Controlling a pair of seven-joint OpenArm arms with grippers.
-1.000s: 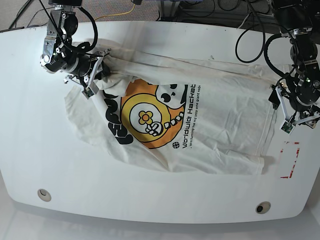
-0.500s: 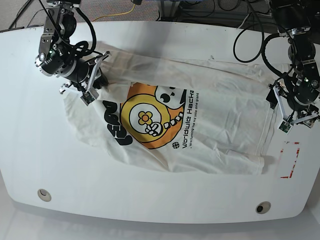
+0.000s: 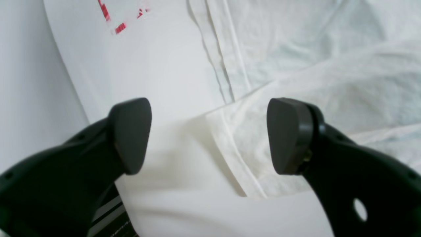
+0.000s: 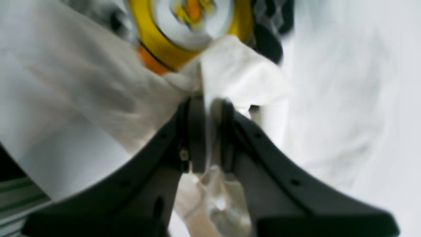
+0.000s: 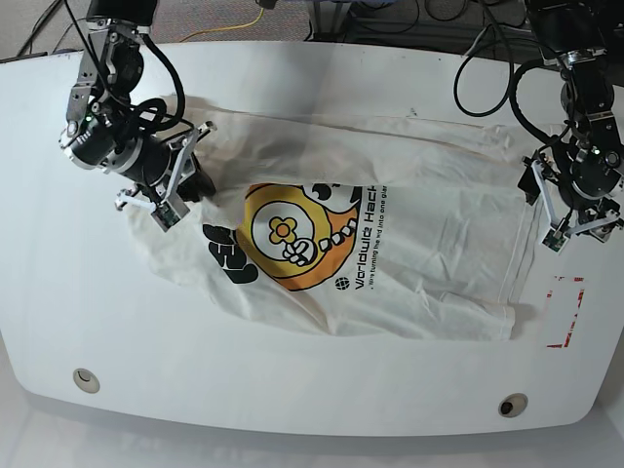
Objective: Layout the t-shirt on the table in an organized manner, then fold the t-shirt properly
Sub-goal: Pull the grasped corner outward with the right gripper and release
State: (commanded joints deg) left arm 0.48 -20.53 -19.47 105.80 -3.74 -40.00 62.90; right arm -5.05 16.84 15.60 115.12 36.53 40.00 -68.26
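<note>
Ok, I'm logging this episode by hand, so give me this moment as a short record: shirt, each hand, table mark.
t-shirt: lying on the table, graphic side up, still wrinkled, not yet folded
graphic: yellow-orange, with black lettering beside it
right hand: shut on a bunch of the t-shirt's fabric near the graphic
left hand: open, holding nothing, over the t-shirt's hemmed edge
red mark: on the table, just past the t-shirt's edge, uncovered

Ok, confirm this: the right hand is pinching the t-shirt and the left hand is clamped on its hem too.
Not quite. The right hand is pinching the t-shirt, but the left hand is open, its fingers apart over the hem, holding nothing. The left wrist view shows it.
</note>
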